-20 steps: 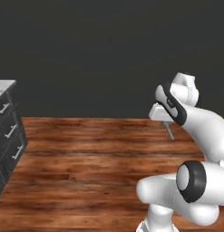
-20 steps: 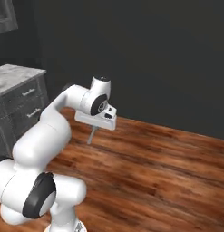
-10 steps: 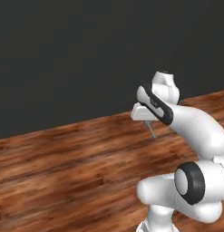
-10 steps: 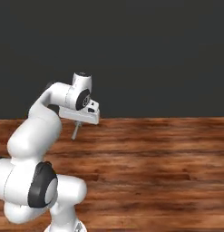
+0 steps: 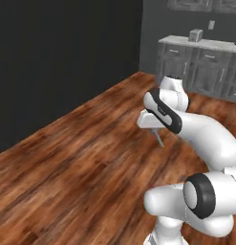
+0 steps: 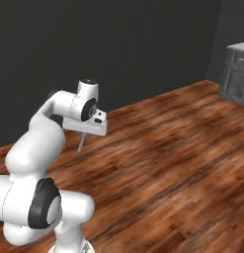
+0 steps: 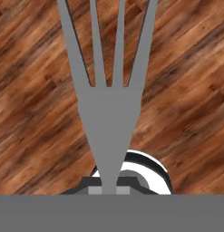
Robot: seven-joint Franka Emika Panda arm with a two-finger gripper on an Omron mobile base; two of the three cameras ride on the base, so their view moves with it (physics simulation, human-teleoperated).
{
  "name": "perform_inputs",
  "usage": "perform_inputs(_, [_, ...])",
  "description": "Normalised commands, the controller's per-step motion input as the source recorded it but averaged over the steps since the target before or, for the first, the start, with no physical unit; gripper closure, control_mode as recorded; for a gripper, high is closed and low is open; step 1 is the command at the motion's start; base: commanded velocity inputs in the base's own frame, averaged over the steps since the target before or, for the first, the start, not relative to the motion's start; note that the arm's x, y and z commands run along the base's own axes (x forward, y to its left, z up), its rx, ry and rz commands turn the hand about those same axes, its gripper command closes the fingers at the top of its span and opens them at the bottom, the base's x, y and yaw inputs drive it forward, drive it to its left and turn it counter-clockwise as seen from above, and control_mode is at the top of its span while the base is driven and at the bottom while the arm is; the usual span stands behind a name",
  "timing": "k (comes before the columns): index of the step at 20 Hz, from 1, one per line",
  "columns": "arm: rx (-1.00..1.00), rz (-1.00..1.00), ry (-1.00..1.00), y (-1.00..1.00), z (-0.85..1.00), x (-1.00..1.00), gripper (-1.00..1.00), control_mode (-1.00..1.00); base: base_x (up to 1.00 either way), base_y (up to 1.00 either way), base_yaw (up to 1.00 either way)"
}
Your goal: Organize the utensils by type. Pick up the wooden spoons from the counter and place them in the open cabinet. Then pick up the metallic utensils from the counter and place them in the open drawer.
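Now | fork: handle pinched in jaws | long axis across gripper, 4 tines pointing away over wood floor

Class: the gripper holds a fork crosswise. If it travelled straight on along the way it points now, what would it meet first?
Most likely the wooden floor. The gripper points down with the fork ahead of it, and nothing lies between; how far off is unclear.

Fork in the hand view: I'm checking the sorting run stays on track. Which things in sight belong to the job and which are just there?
Part of the job:
- fork, silver-grey, clamped in the gripper, tines pointing away from the hand
- counter across the room

Just there:
- wooden floor
- small grey box on that counter
- dark wall
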Motion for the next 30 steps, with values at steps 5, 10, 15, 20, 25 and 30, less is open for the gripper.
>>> perform_inputs(5, [0.00, 0.00, 0.00, 0.00, 0.00, 0.00, 1.00, 1.00, 0.18, -0.28, -0.84])
perform_inputs(10, [0.00, 0.00, 0.00, 0.00, 0.00, 0.00, 1.00, 1.00, 0.91, 0.00, -0.31])
perform_inputs(15, [0.00, 0.00, 0.00, 0.00, 0.00, 0.00, 1.00, 1.00, 1.00, 0.00, -0.15])
perform_inputs(20, [0.00, 0.00, 0.00, 0.00, 0.00, 0.00, 1.00, 1.00, 0.92, -0.02, -0.27])
perform_inputs(25, [0.00, 0.00, 0.00, 0.00, 0.00, 0.00, 1.00, 1.00, 0.89, -0.01, -0.33])
perform_inputs(30, [0.00, 0.00, 0.00, 0.00, 0.00, 0.00, 1.00, 1.00, 0.97, 0.00, -0.26])
